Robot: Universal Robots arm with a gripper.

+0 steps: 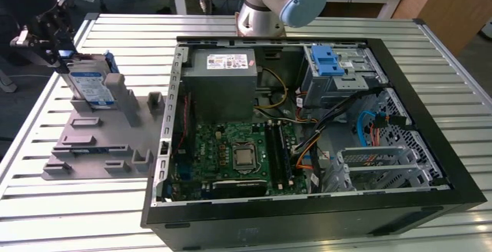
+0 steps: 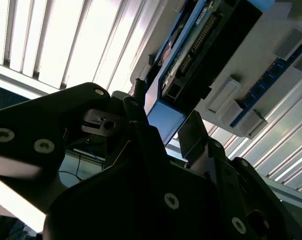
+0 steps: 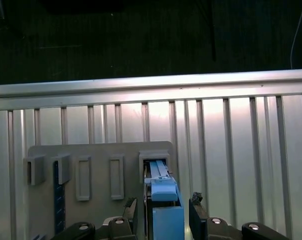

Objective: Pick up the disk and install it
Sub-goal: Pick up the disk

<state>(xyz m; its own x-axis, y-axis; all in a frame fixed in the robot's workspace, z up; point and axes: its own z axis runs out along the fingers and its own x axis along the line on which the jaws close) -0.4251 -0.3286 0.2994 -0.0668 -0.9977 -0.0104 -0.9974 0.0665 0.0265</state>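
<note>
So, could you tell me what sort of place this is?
Probably a robotics lab or test cell for computer assembly: a robot arm stands at a slatted metal table, an open computer case lies on it, and a grey fixture beside the case holds the disk upright.

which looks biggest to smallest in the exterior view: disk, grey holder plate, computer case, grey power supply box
1. computer case
2. grey holder plate
3. grey power supply box
4. disk, standing on edge in the holder plate and seen at a slant, so it may look smaller than it is
</note>
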